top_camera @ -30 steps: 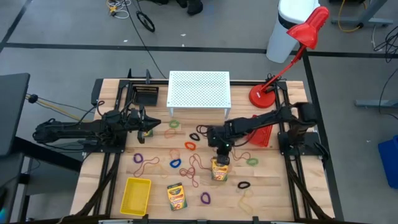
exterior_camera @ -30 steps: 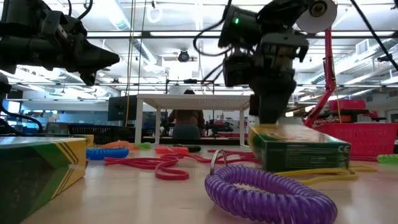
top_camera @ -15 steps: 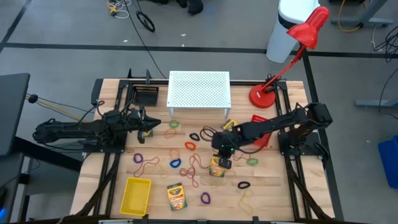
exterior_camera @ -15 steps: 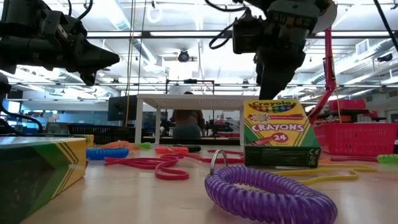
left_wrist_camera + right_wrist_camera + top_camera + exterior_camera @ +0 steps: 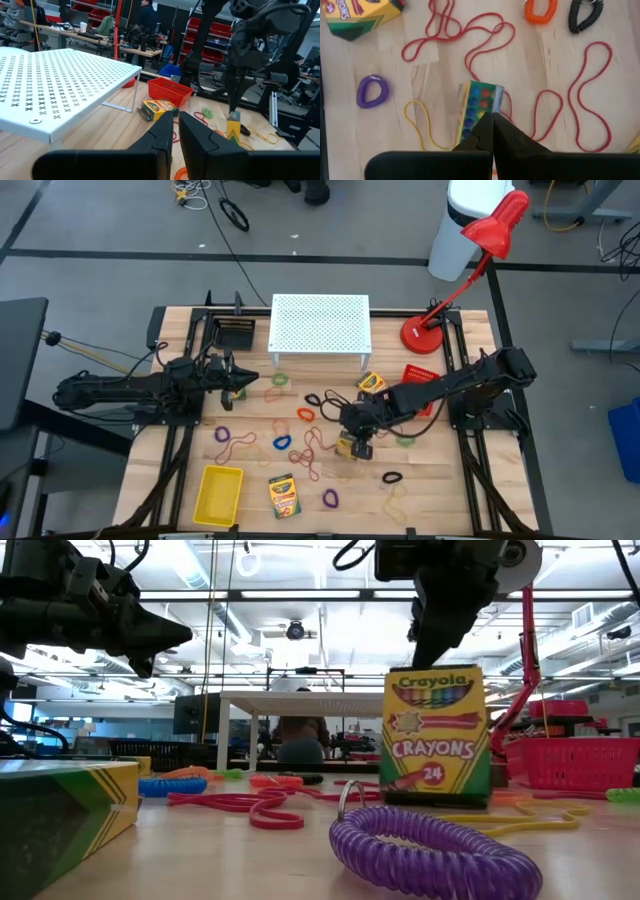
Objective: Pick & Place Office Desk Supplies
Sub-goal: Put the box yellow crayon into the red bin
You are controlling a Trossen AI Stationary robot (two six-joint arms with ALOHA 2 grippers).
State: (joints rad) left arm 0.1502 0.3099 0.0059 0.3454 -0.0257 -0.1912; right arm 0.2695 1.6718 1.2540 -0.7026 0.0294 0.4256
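FREE: bare worktop (image 5: 440, 480) at front right | OBSTACLES: upright crayon box (image 5: 349, 448) under right tool (image 5: 357, 440), white stand (image 5: 320, 323) at rear centre | CLUTTER: rubber bands (image 5: 312, 450) around box

A crayon box (image 5: 434, 736) now stands upright on the table, tipped up from lying flat a second ago, as the closed right gripper (image 5: 356, 436) shifts back above its top edge.
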